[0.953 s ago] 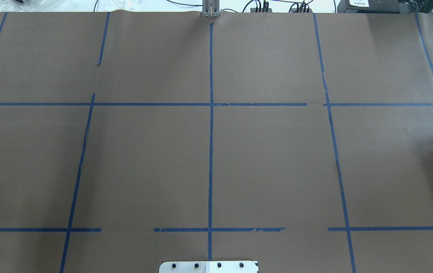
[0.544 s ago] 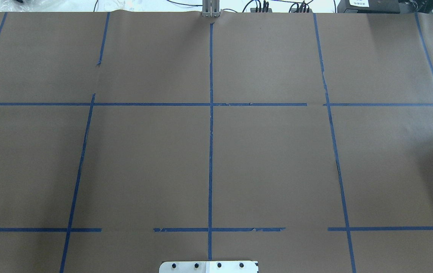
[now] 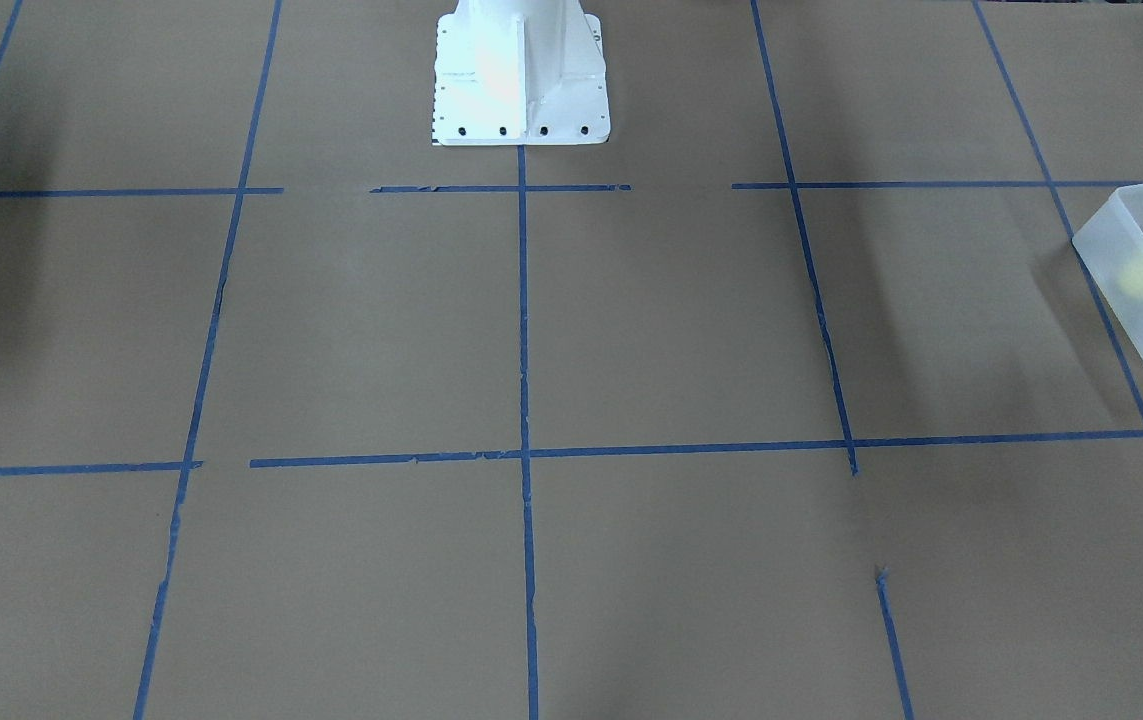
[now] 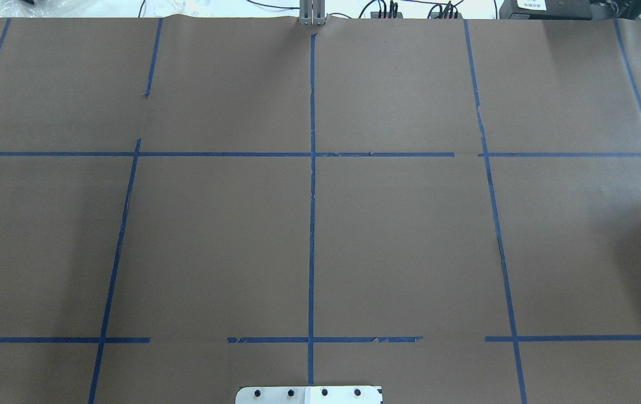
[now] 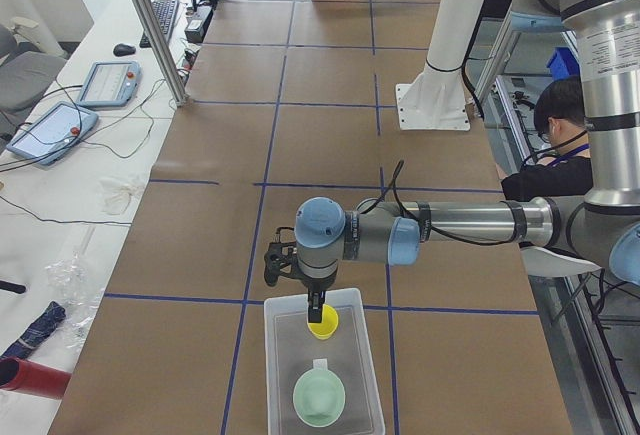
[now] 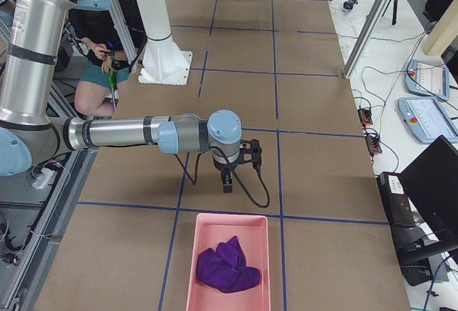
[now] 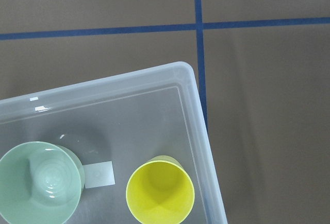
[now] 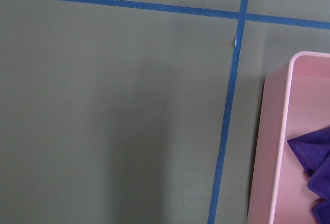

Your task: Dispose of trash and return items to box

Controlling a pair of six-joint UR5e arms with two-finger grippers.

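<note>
side view from robot's left: left gripper points straight down over the translucent box, its tip right at the yellow cup. can't tell if its fingers are apart, together or pinching the cup rim. cup stands upright inside the box, in a corner close to the wall. mint-green bowl sits upright beside it in the same box, w/ a small white label on the box floor between them. box lies at the table end on robot's left. right gripper points down over the brown-paper table, near a pink tray holding a crumpled purple cloth. its finger state can't be told either. blue tape lines grid the table.
</note>
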